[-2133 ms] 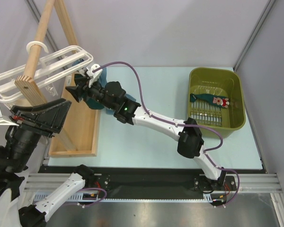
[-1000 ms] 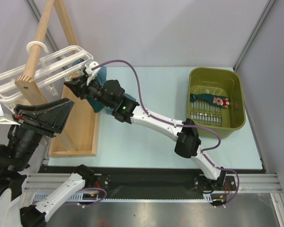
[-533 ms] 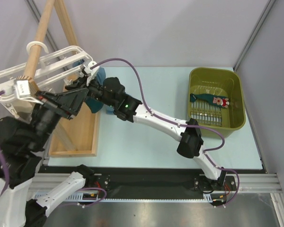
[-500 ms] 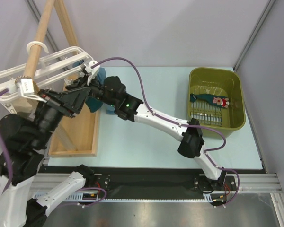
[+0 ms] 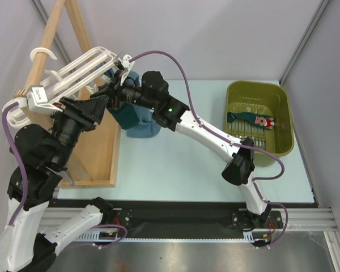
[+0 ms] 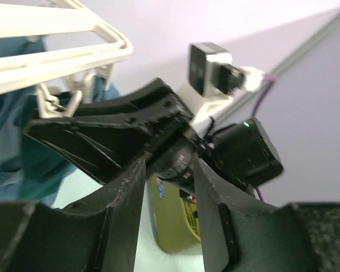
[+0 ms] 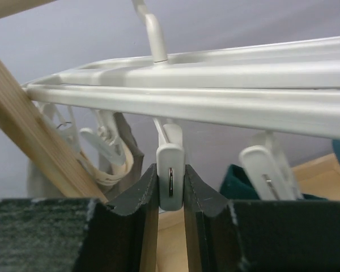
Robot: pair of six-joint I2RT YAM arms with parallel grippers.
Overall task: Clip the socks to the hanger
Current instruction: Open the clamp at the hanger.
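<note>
Fingers (image 7: 140,199) of right gripper (image 7: 170,177) pinch 1 clip (image 7: 170,154), wrist view only; left gripper (image 6: 167,170) gapes.

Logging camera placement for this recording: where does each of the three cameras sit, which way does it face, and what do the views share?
Top external: above and behind the bases, looking down on the table; both arms show, plus the hanger and green basket.
Left wrist: on the left arm, facing the right arm's wrist; own left gripper fingers frame it.
Right wrist: looking up at the hanger's bars; own right gripper pinches a white clip.
Shared: all three show the hanger.
</note>
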